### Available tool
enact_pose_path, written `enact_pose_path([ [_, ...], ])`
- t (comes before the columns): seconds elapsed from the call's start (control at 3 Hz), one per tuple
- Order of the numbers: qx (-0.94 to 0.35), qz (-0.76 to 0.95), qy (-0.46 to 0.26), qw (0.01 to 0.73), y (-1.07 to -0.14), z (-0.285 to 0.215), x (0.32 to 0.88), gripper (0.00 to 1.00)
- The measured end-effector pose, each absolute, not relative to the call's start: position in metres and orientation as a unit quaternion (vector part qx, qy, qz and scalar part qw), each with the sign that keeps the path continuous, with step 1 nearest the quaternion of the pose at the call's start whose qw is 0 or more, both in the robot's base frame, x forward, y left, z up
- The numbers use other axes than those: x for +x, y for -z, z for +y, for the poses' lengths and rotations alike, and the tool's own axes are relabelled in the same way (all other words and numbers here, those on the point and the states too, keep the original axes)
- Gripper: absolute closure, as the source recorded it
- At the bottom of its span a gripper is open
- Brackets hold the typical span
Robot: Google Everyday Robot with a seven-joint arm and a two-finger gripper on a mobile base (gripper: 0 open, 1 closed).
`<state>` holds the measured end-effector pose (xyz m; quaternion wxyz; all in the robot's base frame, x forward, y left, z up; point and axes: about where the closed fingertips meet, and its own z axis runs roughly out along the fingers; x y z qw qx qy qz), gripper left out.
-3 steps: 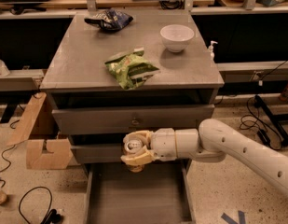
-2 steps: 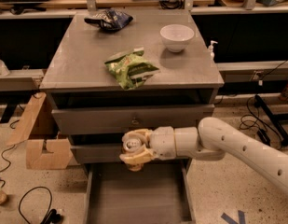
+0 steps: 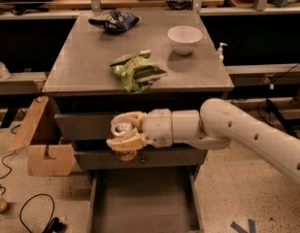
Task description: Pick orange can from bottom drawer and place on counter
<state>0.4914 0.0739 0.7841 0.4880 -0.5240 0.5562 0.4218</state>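
Pincer (image 3: 124, 133) was clamped on the small orange-brown metal can (image 3: 123, 128), just below the front edge of the broad grey slab table (image 3: 86, 69). Can stood roughly upright, long axis vertical, silver lid upward. Table top lay above and behind it; the wide grey drawer tray (image 3: 144, 203) gaped lower down.
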Motion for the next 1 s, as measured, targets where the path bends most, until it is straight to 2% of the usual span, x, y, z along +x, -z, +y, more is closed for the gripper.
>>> enact_pose_path([
  [0.67,-0.479,0.59,-0.361,0.541,-0.945,0.107,0.542,1.0],
  [1.0,-0.439,0.612,-0.339,0.564,-0.998,0.105,0.597,1.0],
])
